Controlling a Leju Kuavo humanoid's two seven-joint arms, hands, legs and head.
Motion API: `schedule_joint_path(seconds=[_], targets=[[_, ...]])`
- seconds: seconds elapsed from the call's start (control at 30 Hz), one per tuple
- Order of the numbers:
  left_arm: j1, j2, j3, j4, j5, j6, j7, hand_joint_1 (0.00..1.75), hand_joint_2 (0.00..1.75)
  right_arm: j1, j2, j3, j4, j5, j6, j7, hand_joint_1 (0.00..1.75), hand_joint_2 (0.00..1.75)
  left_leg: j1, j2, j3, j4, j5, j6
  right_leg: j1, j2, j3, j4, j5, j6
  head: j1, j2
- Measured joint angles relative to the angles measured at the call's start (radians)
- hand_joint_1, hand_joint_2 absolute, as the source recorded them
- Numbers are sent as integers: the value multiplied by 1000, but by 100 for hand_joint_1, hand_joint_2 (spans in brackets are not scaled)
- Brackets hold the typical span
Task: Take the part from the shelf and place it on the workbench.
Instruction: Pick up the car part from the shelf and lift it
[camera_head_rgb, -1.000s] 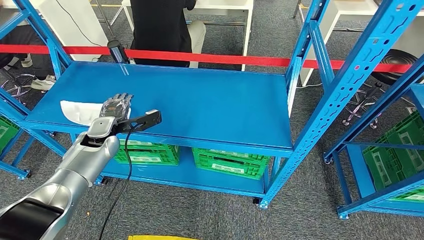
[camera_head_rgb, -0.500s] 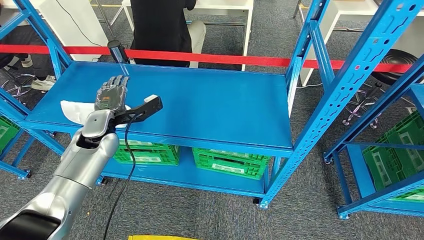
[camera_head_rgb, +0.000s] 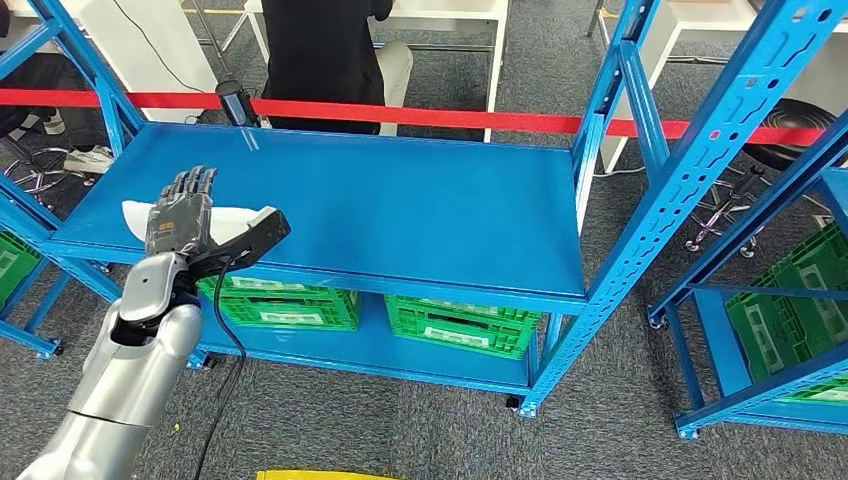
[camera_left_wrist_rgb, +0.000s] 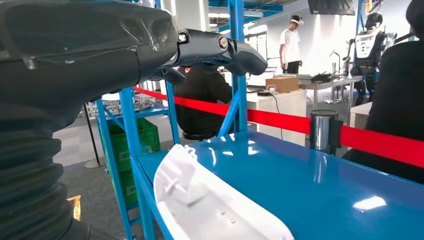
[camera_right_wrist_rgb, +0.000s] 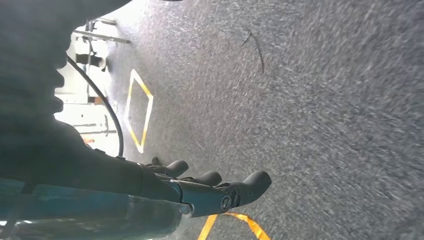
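Left robot hand (camera_head_rgb: 182, 212) hovers above the white part (camera_head_rgb: 150, 222) on the blue shelf (camera_head_rgb: 420, 215), fingers spread, holding nothing; right robot hand (camera_right_wrist_rgb: 200, 187) hangs empty over the floor, fingers loosely extended.

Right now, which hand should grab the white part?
Probably the left. The left hand is raised over the blue shelf, open, right above the white part. The right hand hangs down toward the floor.

Silver left arm (camera_head_rgb: 135, 360), dark grey left hand (camera_head_rgb: 180, 210), black cable (camera_head_rgb: 232, 340), ribbed grey wrist cover (camera_left_wrist_rgb: 30, 190)
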Motion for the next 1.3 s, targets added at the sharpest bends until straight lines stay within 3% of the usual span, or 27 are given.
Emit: schedule_joint_path(seconds=[0.2, 0.33, 0.43, 0.53, 0.73, 0.9, 1.1, 1.3], targets=[[50, 26, 29, -43, 11, 11, -1, 0, 175, 22, -7, -3, -60, 5, 2, 26, 0, 175, 0, 1, 0, 0, 0, 0, 0, 0, 1, 0, 0, 0, 0, 0], [171, 81, 84, -114, 41, 37, 4, 0, 175, 32, -24, 30, -98, 35, 18, 33, 0, 175, -1, 5, 1, 0, -2, 0, -1, 5, 1, 0, 0, 0, 0, 0], [276, 115, 144, -171, 57, 71, -18, 0, 175, 33, -72, 89, -131, 2, -38, 28, 0, 175, -1, 5, 1, 0, -4, 0, -1, 5, -1, -1, -2, 2, 0, 0], [312, 137, 169, -181, 88, 120, -57, 0, 175, 21, -153, 168, -184, -66, -150, 29, 0, 175, -1, 1, 0, 0, -4, 1, -2, 0, -1, -1, -3, 3, 0, 0], [289, 152, 145, -165, 86, 113, -58, 0, 175, -29, -351, 400, -320, -198, -303, 33, 0, 175, -2, -3, 1, 2, -3, 2, -3, -3, 1, -1, -3, 3, 0, 0], [244, 145, 111, -83, 65, 115, -61, 0, 175, 3, -464, 456, -405, -165, -313, 33, 0, 175, -3, -4, 1, 3, -3, 3, -4, -4, 3, -1, -2, 4, 0, 0], [207, 135, 79, 14, 47, 140, -94, 0, 175, 5, -491, 484, -420, -159, -313, 33, 0, 175, -3, -3, 1, 3, -3, 3, -4, -3, 2, -1, -2, 4, 0, 0], [189, 131, 47, 51, 22, 95, -84, 0, 175, -52, -486, 553, -419, -200, -313, 33, 0, 175, -2, -2, 1, 3, -3, 3, -3, -3, 1, -1, -2, 4, 0, 0]])
